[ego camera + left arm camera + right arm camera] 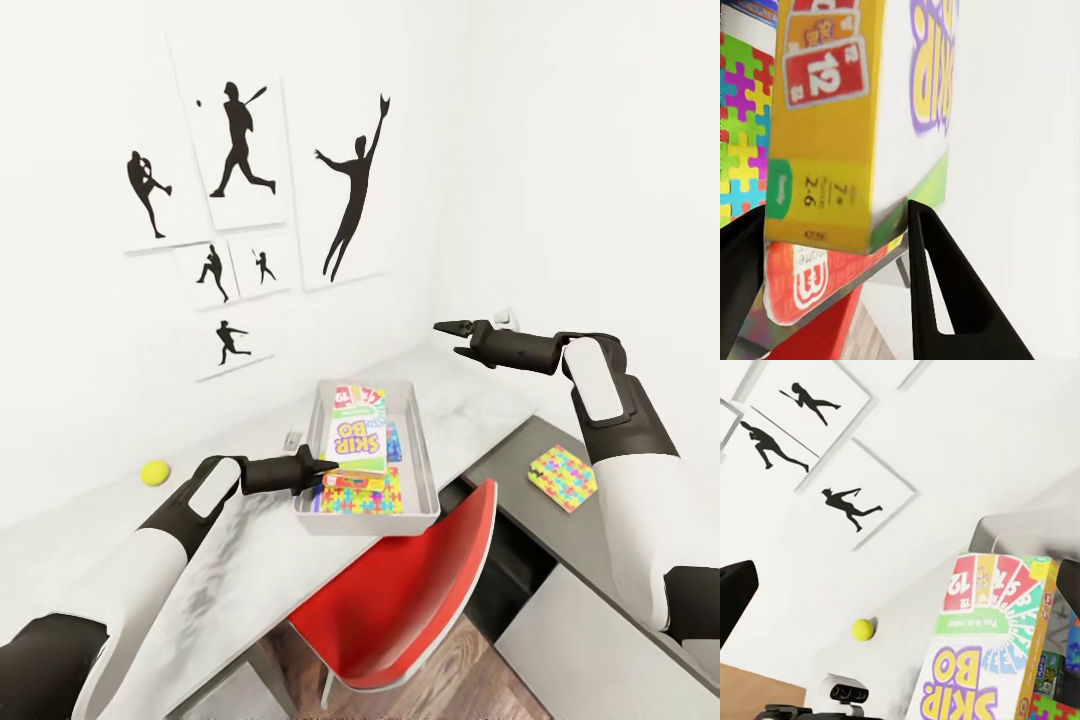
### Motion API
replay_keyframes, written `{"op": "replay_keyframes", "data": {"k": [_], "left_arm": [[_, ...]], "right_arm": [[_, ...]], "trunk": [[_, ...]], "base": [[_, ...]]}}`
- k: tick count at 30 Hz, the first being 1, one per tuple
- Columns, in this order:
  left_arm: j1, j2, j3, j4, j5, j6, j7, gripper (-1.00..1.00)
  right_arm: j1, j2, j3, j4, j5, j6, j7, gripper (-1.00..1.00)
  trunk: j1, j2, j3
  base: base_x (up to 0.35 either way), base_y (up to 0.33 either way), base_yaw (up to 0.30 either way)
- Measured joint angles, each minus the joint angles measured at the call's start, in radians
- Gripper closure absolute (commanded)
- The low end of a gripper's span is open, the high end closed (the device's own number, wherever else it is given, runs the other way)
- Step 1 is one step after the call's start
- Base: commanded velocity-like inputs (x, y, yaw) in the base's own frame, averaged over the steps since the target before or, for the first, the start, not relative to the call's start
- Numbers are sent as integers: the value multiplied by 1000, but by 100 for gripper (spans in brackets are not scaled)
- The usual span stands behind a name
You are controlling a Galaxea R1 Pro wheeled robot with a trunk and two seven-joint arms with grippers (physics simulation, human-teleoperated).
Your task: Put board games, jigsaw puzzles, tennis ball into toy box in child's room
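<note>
Left gripper (322, 466) at the near left rim of the toy box (424, 440), fingers spread wide on either side of the Skip-Bo box (357, 444). From the left wrist view the two black fingers (937, 285) flank the yellow end of that box (855, 120); cannot tell whether they touch it or press on it. Skip-Bo box lies on top of the pile in the bin, tilted, with a red-and-white box end (799, 281) under it. A jigsaw puzzle (365, 495) shows beneath, at the near end of the bin; a blue-edged box (394, 441) peeks out on the far side.

Right gripper (456, 338) held up in the air, well apart from the bin, pointing toward the wall; its jaws are slightly parted, holding nothing.

Toy box sits on the table (130, 540), near the corner. Tennis ball (155, 472) rests on the tabletop to the left, well apart from the bin. Second jigsaw puzzle (562, 477) lies on the lower dark grey cabinet (600, 560) at the right. Red chair (420, 590) pushed in just below the bin. Silhouette sports pictures (240, 160) on the white wall behind.
</note>
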Motion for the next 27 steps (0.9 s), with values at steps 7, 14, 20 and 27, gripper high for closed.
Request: {"op": "replay_keyframes", "data": {"k": [7, 14, 20, 27], "left_arm": [[0, 0, 0, -36, 1, 1, 0, 100], [-1, 0, -1, -62, -9, 1, 1, 100], [-2, 0, -1, -63, -9, 1, 2, 100], [-3, 0, -1, -65, -9, 1, 2, 100]], "right_arm": [[0, 0, 0, 0, 0, 0, 0, -100], [0, 0, 0, 0, 0, 0, 0, -100], [0, 0, 0, 0, 0, 0, 0, -100], [10, -1, -4, -25, -1, 0, 3, -100]], "trunk": [[0, 0, -11], [0, 0, -23], [0, 0, -33], [0, 0, -44]], "base": [[0, 0, 0], [0, 0, 0], [0, 0, 0], [0, 0, 0]]}}
